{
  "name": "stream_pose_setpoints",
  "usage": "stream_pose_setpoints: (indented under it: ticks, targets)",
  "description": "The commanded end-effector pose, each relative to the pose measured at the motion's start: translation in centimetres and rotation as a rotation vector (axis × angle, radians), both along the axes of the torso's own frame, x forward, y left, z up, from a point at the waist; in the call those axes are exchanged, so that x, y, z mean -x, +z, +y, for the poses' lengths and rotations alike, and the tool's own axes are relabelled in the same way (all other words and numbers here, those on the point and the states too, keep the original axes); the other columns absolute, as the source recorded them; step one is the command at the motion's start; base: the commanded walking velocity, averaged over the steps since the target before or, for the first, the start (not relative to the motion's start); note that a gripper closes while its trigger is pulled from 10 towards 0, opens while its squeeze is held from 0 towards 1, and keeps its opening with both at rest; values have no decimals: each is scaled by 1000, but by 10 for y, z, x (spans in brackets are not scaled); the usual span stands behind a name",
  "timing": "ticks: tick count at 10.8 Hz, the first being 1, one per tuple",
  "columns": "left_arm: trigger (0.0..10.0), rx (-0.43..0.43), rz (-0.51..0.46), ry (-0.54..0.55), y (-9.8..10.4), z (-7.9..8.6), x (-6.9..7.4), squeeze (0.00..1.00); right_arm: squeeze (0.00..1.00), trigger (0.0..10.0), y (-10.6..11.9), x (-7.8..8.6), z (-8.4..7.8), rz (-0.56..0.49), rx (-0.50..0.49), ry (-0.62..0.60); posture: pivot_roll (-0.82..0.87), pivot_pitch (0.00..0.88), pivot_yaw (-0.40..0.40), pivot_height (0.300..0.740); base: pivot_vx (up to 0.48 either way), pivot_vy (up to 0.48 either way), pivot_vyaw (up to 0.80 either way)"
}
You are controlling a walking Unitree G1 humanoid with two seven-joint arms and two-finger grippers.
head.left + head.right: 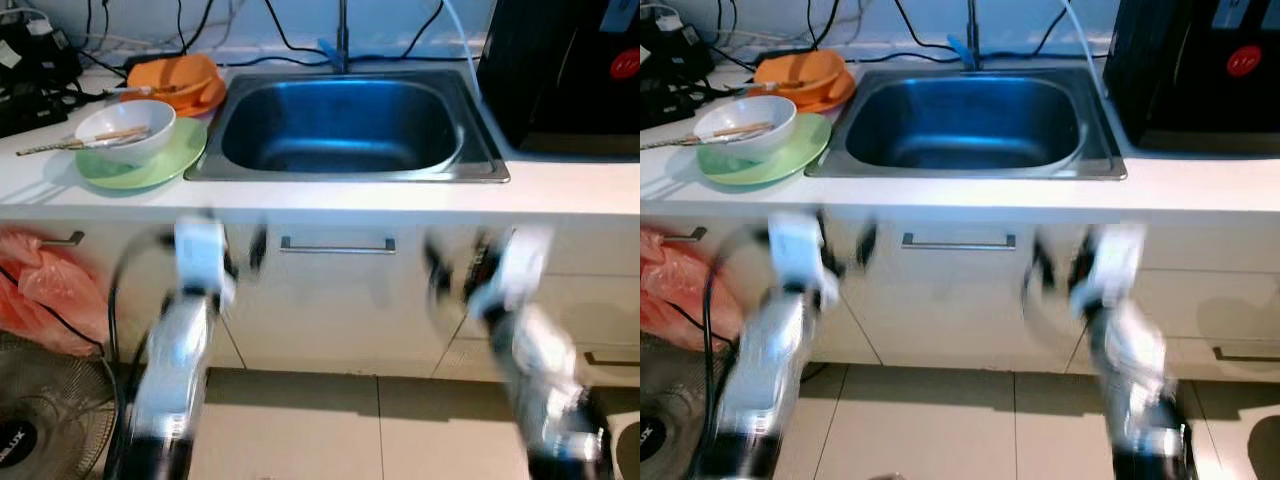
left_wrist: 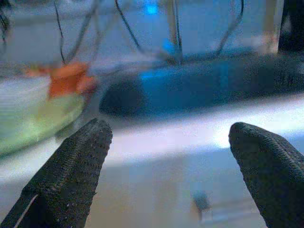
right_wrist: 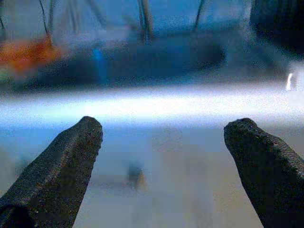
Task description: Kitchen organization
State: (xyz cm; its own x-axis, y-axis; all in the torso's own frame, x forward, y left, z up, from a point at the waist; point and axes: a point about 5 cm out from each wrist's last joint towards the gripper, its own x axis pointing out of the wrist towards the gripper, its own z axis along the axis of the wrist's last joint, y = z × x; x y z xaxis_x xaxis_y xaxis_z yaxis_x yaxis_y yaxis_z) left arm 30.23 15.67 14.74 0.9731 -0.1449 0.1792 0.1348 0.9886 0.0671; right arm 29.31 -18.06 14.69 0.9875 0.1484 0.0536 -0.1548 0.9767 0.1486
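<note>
A white bowl (image 1: 125,130) with chopsticks across it rests on a green plate (image 1: 150,165) on the counter, left of the steel sink (image 1: 345,125). Behind them lies an orange bowl on an orange plate (image 1: 178,82). Both arms are raised in front of the cabinet, below the counter edge, and look blurred. My left gripper (image 1: 235,258) is open under the sink's left corner, with nothing between its fingers (image 2: 80,156). To the right, my right gripper (image 1: 455,270) is open as well and holds nothing; its fingers (image 3: 71,156) point at the counter edge.
A faucet (image 1: 342,35) stands behind the sink. A black appliance (image 1: 560,70) fills the counter's right end, with cables and a black device (image 1: 35,75) at far left. Below are a cabinet handle (image 1: 338,245), a red plastic bag (image 1: 45,295) and a fan (image 1: 40,420).
</note>
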Motion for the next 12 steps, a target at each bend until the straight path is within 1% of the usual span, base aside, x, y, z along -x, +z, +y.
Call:
stream_pose_setpoints:
  ticks: [1, 2, 3, 4, 5, 6, 7, 8, 9, 10, 11, 12]
  targets:
    - [10000, 39, 10, 14, 2, 2, 0, 0, 0, 10000, 1, -1, 0, 30, -58, -18, 71, 0, 88, 740, 0, 0, 0]
    - [10000, 45, 37, 56, -5, 3, 5, 0, 0, 10000, -9, 3, 6, 101, -114, -46, 77, 0, 78, 740, 0, 0, 0]
    - [10000, 64, 63, 127, -9, 4, 7, 0, 0, 10000, -13, 8, 13, 124, -101, -71, 80, 0, 73, 740, 0, 0, 0]
    - [10000, 34, 130, 210, -18, 13, 8, 0, 0, 10000, -5, 17, 34, 62, -101, -1, 82, 0, 71, 740, 0, 0, 0]
    - [10000, 33, 128, 132, -18, 10, 11, 0, 0, 10000, 1, 19, 38, 23, -30, 3, 78, 0, 69, 740, 0, 0, 0]
    - [10000, 59, 141, 98, -21, 9, 12, 0, 0, 10000, 3, 19, 36, 16, -34, 29, 74, 0, 71, 740, 0, 0, 0]
    - [10000, 57, 171, 25, -25, 0, 14, 0, 0, 10000, 6, 14, 17, 32, -15, 41, 62, 0, 53, 740, 0, 0, 0]
    - [10000, 43, 178, -7, -25, -8, 12, 0, 0, 10000, 9, 9, 12, 34, 53, 25, 52, 0, 44, 740, 0, 0, 0]
    - [10000, 11, 177, -28, -26, -15, 10, 0, 0, 10000, 11, 7, 11, 25, 56, 35, 54, 0, 36, 740, 0, 0, 0]
    - [10000, 9, 188, -93, -29, -30, 14, 0, 0, 10000, 15, 7, 14, 14, 64, 42, 45, 0, 25, 740, 0, 0, 0]
    - [10000, 36, 217, -110, -35, -36, 20, 0, 0, 10000, 15, 6, 16, 28, 53, -1, 20, 18, 2, 740, 0, 0, 0]
    - [10000, 17, 219, -162, -37, -38, 23, 0, 0, 10000, 20, 8, 22, 5, 71, -12, 15, 36, 10, 740, 0, 0, 0]
